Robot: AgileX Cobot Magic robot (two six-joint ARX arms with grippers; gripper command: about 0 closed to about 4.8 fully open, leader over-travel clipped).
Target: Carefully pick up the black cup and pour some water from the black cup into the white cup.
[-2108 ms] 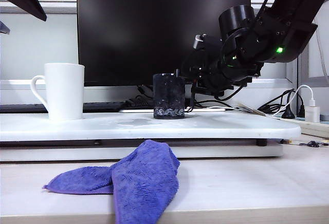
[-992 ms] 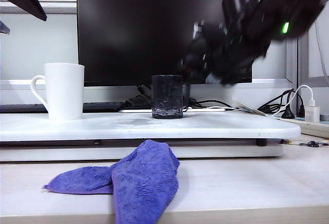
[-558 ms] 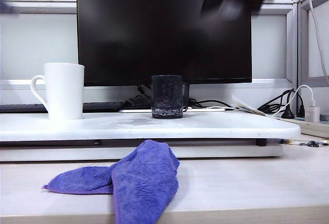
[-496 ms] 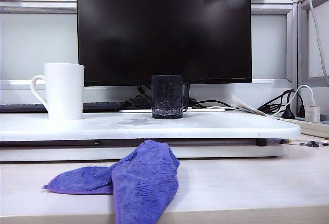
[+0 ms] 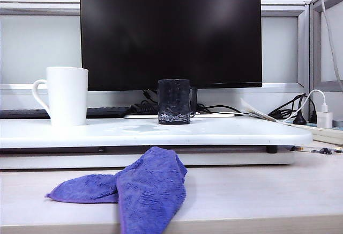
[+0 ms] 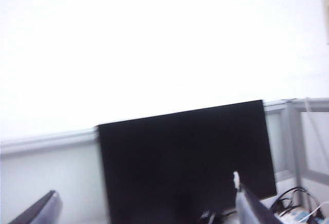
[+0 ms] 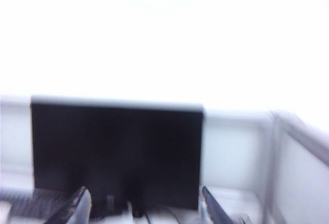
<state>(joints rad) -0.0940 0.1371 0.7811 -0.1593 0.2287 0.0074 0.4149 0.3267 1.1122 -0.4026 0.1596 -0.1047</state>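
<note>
The black cup stands upright in the middle of the white board, its handle turned to the right. The white cup stands upright at the board's left end, handle to the left. The water does not show through the dark wall. Neither arm appears in the exterior view. In the left wrist view my left gripper is open and empty, raised and facing the monitor. In the right wrist view my right gripper is also open and empty, facing the same monitor. No cup shows clearly in either wrist view.
A purple cloth lies crumpled on the desk in front of the board. A large black monitor stands behind the cups, with cables at its foot. A white charger and plugs sit at the far right.
The right arm has swung up from beside the black cup and left the exterior view. The left arm's dark tip at the top left has gone too. Both cups stay put.
</note>
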